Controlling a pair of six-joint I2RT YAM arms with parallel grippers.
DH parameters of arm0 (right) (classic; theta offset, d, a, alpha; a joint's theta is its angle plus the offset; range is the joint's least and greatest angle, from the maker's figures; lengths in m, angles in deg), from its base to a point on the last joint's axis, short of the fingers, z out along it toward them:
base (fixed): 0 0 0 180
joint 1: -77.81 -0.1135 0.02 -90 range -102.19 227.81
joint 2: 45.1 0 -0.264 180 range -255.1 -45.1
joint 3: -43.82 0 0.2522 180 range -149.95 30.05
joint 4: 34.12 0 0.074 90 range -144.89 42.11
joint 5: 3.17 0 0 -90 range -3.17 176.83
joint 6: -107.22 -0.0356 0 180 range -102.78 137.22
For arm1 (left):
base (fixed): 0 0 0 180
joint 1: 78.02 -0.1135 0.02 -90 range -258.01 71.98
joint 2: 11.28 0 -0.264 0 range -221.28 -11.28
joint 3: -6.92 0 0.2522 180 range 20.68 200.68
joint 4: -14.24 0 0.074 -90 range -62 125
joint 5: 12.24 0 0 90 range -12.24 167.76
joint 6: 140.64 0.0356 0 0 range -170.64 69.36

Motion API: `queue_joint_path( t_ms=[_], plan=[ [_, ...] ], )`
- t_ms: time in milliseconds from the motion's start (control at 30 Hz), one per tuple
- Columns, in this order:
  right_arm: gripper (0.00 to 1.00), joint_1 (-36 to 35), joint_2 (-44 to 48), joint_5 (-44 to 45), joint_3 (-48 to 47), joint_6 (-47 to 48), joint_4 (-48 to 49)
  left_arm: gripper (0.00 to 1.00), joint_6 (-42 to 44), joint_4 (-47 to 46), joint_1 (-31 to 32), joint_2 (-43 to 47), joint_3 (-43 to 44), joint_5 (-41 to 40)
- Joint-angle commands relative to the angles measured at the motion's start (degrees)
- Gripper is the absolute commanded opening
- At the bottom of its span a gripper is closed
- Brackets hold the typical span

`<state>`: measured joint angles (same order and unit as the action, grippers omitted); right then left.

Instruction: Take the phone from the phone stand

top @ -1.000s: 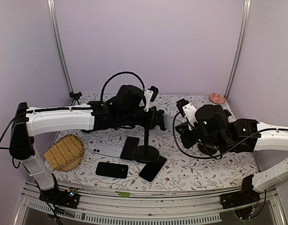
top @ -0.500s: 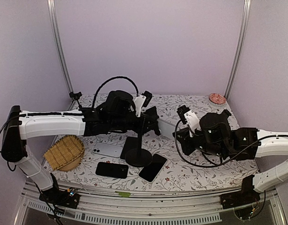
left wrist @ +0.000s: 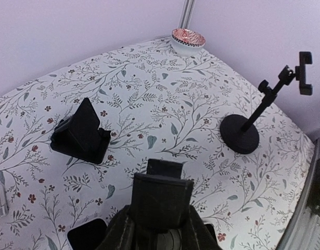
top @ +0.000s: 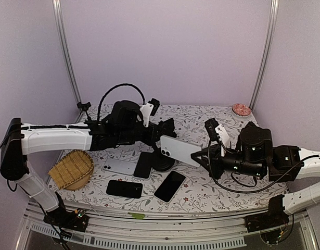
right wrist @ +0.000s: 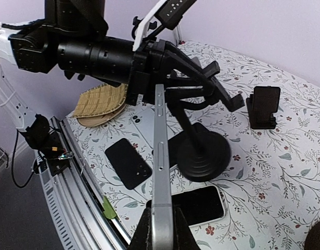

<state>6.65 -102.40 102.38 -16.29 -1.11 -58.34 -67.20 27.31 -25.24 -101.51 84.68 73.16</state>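
The white phone (top: 178, 149) is off the phone stand (top: 163, 162) and hangs in the air just right of it, camera side up. My right gripper (top: 197, 158) is shut on its right end. In the right wrist view the phone (right wrist: 161, 151) is edge-on, clamped between my fingers (right wrist: 162, 232), and the stand's round base (right wrist: 202, 153) stands behind it with the clamp head empty. My left gripper (top: 161, 133) is shut on the stand's black clamp head (left wrist: 162, 190).
Several phones lie flat around the stand: a white one (top: 119, 166) and black ones (top: 144, 164), (top: 124, 188), (top: 169, 186). A wicker basket (top: 71, 168) sits front left and a patterned bowl (top: 241, 109) back right. A second stand (left wrist: 242, 131) is on the right, under my right arm, and a small black holder (left wrist: 80, 136) stands further back.
My right gripper has pulled toward the front of the table, drawing the white phone out of the stand's clamp. My left arm has sunk and drawn left, still holding the stand's head.
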Motion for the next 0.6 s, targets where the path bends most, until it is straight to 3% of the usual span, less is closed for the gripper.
queue_joint_path(
  t_ms=[0, 567],
  plan=[
    [0.0, -0.35, 2.78, -2.47, 0.39, -2.01, 3.98, 0.0, 1.58, -6.5, -0.46, 1.59, 0.81, -1.68],
    [0.0, -0.32, 14.14, 6.18, 6.9, -6.61, -0.51, 0.0, 3.35, -10.63, -0.39, 1.0, 0.73, 1.65]
  ],
)
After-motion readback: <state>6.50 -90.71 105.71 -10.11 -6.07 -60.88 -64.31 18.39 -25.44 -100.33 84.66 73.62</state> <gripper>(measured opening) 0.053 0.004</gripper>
